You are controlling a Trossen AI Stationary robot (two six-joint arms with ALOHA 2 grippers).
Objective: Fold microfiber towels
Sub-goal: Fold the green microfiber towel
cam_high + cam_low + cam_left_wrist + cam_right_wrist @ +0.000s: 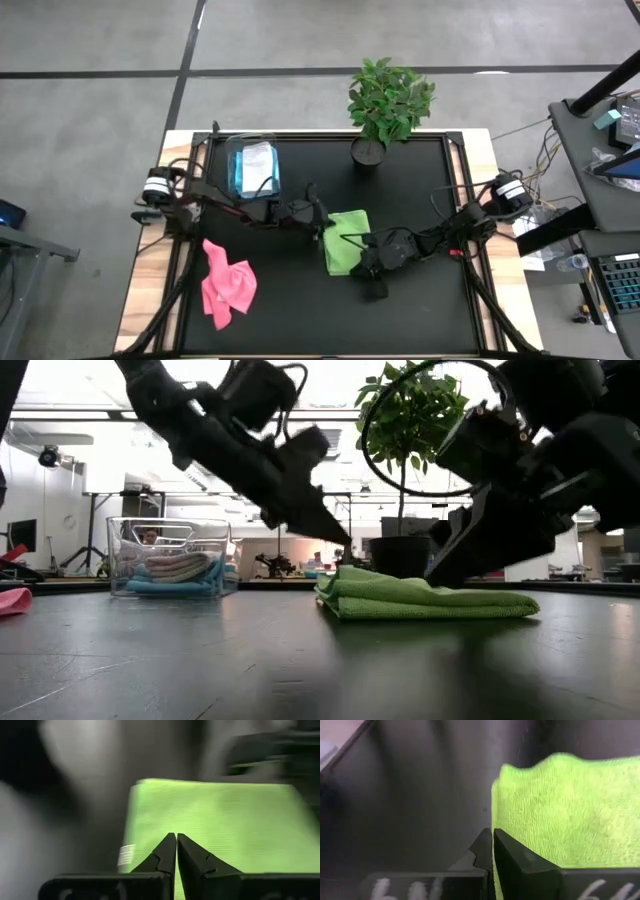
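The folded green towel (pixel 347 241) is seen at centre frame on the table (pixel 420 180). The left gripper (pixel 322 222) is held closed at its upper-left edge, arm stretched low; the right gripper (pixel 362 268), also closed, is angled at its lower-right corner. A pink towel (pixel 226 283) lies lower left.

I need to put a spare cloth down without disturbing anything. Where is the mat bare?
The near strip of the black mat, below the green towel and right of the pink towel, is bare. So is the far right corner beside the plant. The middle is crowded: the left gripper and right gripper flank the green towel, with the bin behind.
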